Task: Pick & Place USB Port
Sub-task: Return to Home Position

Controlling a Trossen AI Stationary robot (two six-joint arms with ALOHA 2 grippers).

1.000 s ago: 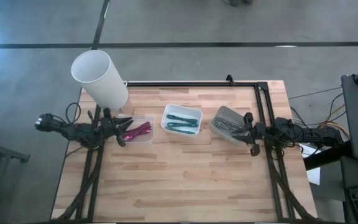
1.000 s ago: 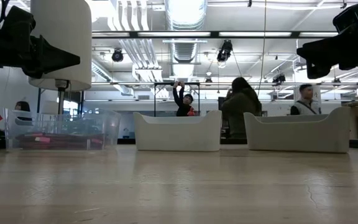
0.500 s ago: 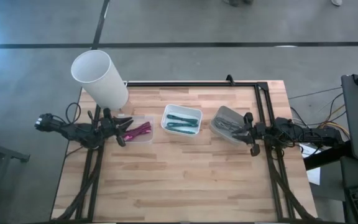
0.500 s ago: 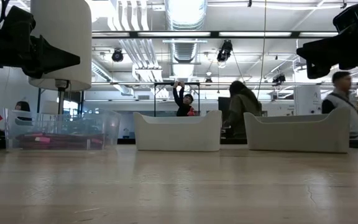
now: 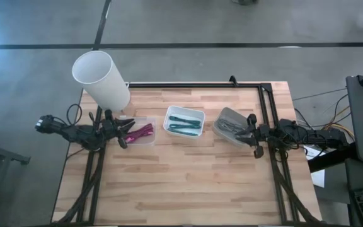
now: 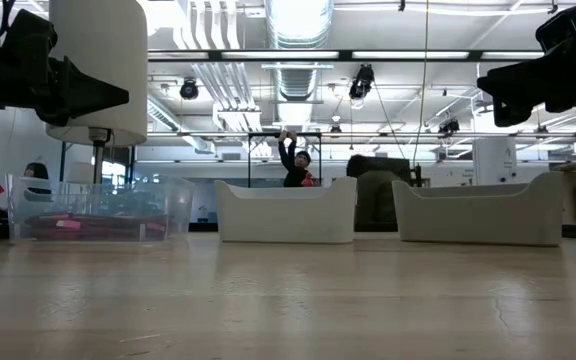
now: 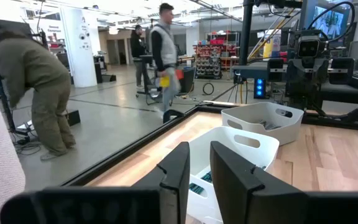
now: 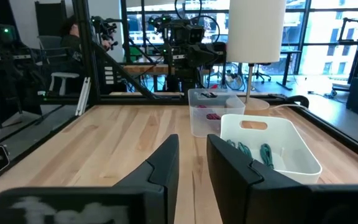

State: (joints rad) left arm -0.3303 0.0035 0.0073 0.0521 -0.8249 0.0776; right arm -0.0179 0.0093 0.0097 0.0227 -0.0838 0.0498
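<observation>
Starting at the left: one tall white lamp (image 5: 101, 79) stands at the table's far left corner, and just in front of it the left gripper (image 7: 199, 149) hangs by the left end of the clear bin (image 5: 149, 141). Its fingers stand a narrow slot apart with nothing between them. Inside that bin is a bundle of pink cables (image 5: 141, 132), several of them, too bunched for me to count.

Moving to the middle, the white bin (image 5: 184, 108) holds teal cables (image 5: 185, 124). A handful, I'd say; the strands overlap and I won't put a figure on them.

On to the right, and here's the one that matters: the gray bin (image 5: 227, 112), turned at an angle, with the black patterned charger cables (image 5: 232, 127) lying in a tangle on its floor, fully inside. Their number I can't make out either. Just beside its right side hangs the right gripper (image 8: 192, 142), fingers likewise set narrowly apart and empty.

So the tally: three bins in a row, one lamp, two arms, one at each side of the table (image 5: 188, 183).

As for progress, I'd call the sorting finished. I see no loose cable on the bare wood, each colour sits in its own bin, and neither gripper carries anything. All that looks left is for both arms to settle at rest.
</observation>
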